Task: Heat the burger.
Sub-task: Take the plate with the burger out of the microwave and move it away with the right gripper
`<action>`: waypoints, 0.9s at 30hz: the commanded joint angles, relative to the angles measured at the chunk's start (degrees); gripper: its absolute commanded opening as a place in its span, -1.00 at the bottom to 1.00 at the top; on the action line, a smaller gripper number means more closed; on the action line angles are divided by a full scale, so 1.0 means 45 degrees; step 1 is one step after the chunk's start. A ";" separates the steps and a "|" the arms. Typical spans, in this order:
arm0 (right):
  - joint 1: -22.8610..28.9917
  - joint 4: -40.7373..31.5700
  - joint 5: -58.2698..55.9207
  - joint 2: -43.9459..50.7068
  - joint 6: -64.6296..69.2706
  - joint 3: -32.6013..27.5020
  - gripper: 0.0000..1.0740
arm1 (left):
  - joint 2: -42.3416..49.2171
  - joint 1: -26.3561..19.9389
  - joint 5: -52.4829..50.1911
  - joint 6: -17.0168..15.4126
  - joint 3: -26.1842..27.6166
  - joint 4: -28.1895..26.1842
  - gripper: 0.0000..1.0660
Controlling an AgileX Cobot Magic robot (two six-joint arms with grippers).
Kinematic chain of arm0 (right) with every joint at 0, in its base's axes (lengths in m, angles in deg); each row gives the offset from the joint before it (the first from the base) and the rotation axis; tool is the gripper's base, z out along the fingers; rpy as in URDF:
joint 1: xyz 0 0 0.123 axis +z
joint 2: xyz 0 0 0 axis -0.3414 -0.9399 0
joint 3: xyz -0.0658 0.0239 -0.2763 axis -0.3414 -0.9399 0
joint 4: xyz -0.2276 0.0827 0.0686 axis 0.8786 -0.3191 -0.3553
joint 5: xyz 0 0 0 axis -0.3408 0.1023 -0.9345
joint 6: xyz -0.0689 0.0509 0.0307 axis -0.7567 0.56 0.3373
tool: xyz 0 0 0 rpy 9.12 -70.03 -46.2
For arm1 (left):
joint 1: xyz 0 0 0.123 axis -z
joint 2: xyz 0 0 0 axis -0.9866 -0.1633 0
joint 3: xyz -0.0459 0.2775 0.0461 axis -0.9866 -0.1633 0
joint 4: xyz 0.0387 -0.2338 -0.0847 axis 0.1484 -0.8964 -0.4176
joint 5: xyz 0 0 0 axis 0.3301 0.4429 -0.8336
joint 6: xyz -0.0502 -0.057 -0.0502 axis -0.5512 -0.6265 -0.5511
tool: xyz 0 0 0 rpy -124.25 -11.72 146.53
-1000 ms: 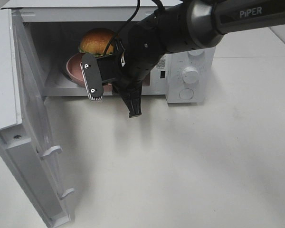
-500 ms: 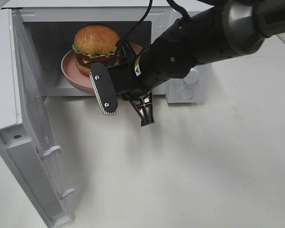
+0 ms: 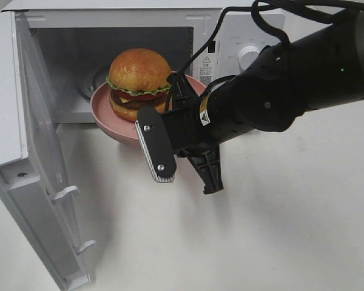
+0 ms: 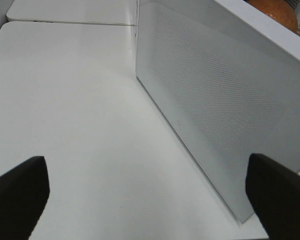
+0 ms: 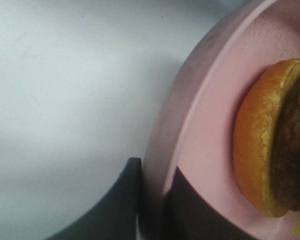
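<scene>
A white tabletop (image 3: 261, 242) carries a white microwave (image 3: 242, 36) whose door (image 3: 42, 182) is swung fully open toward the left. The burger (image 3: 138, 85) sits upright on a pink plate (image 3: 103, 112), and the plate hangs in the air at the mouth of the oven cavity, partly over the sill and partly out over the table. The right gripper (image 5: 152, 205) reaches in from the right side and is clamped on the plate's near rim: the wrist view shows one dark finger under the rim and one over it, with the burger's lower bun just beyond. The burger itself is clear of the fingers. The left gripper (image 4: 150, 200) hovers outside the door with its fingers spread wide, holding nothing.
</scene>
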 commanded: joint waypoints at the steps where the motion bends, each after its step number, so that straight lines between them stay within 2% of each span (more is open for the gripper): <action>1: 0.0089 0.0000 0.0980 0.0547 0.0127 -0.0178 -1.00 | 0.0216 -0.0025 0.0038 0.0000 0.0013 -0.0025 0.87; 5: 0.0089 -0.0433 0.0980 0.1171 0.0598 -0.0917 -1.00 | 0.0216 -0.0025 0.0038 0.0000 0.0013 -0.0025 0.87; 27: 0.0089 -0.0407 0.1311 0.5220 0.0649 -0.4622 -1.00 | 0.0216 -0.0025 0.0038 0.0000 0.0013 -0.0025 0.87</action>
